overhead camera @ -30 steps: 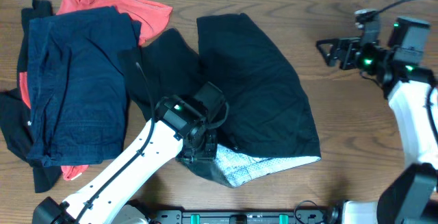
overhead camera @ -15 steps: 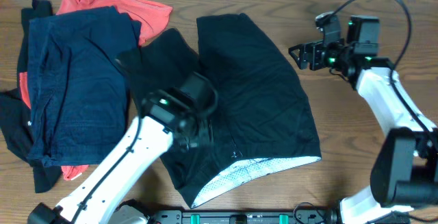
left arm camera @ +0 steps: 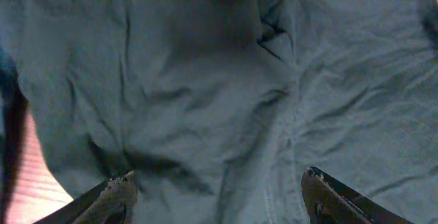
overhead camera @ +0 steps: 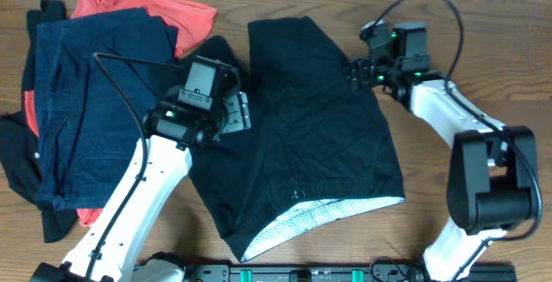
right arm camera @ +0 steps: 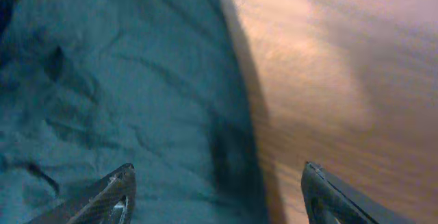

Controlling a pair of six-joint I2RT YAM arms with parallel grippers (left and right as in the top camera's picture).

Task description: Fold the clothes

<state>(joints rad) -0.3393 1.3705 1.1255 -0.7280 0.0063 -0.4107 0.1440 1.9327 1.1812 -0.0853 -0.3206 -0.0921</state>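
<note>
The black garment (overhead camera: 319, 127) lies spread in the middle of the table, with its pale mesh lining (overhead camera: 310, 219) turned out at the front hem. My left gripper (overhead camera: 235, 114) is open and empty over the garment's left part; the left wrist view shows wrinkled black cloth (left arm camera: 205, 87) between the fingers (left arm camera: 219, 190). My right gripper (overhead camera: 355, 72) is open and empty over the garment's upper right edge; the right wrist view shows that edge (right arm camera: 137, 80) and bare wood between the fingers (right arm camera: 217, 186).
A pile of other clothes lies at the left: a navy garment (overhead camera: 95, 101) on top, a coral-red one (overhead camera: 172, 10) behind it, a black one (overhead camera: 21, 161) at the left edge. Bare wooden table (overhead camera: 483, 204) lies to the right.
My left gripper let go of the garment's front hem and moved back and left, now open. The hem dropped flat. My right arm swung left, from the far right to the garment's upper right edge.
</note>
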